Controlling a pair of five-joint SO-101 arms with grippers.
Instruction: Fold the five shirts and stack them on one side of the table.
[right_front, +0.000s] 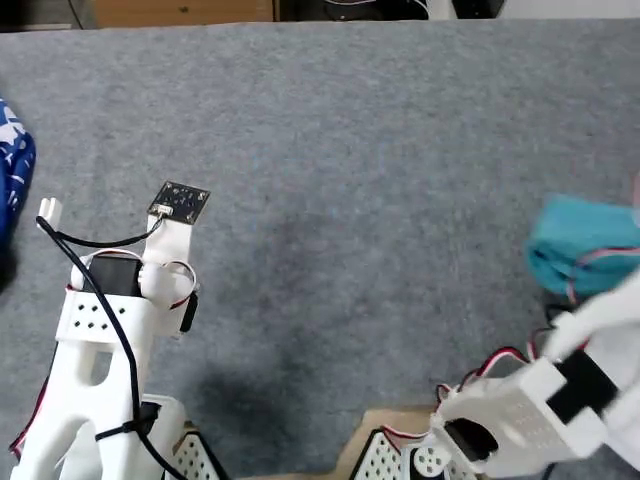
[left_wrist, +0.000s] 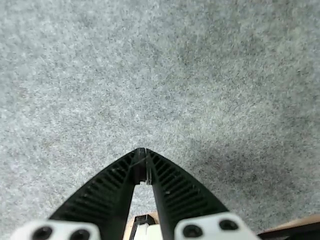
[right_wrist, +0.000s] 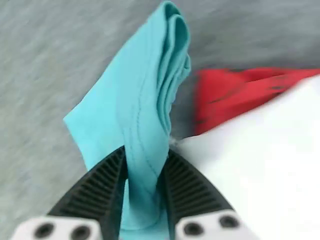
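Teal shirt (right_wrist: 140, 100) in right gripper (right_wrist: 145, 152) — left gripper (left_wrist: 141, 152) (tips together) above table (left_wrist: 200, 75).

Bench (right_front: 330, 150) layout as inspected. The left arm (right_front: 100, 330) stood at the near-left corner and the right arm (right_front: 530, 410) at the near-right corner. The left hand (left_wrist: 141, 155) was over bare bench surface, left of the middle. The right hand (right_wrist: 145, 157) was at the right edge, with a shirt (right_front: 580, 245) gripped between its fingers. A second shirt (right_wrist: 240, 90) lay just beside the gripped one, with a third article (right_wrist: 270, 165) against it. A last shirt (right_front: 12, 170) lay at the left edge, to the left of the left arm.
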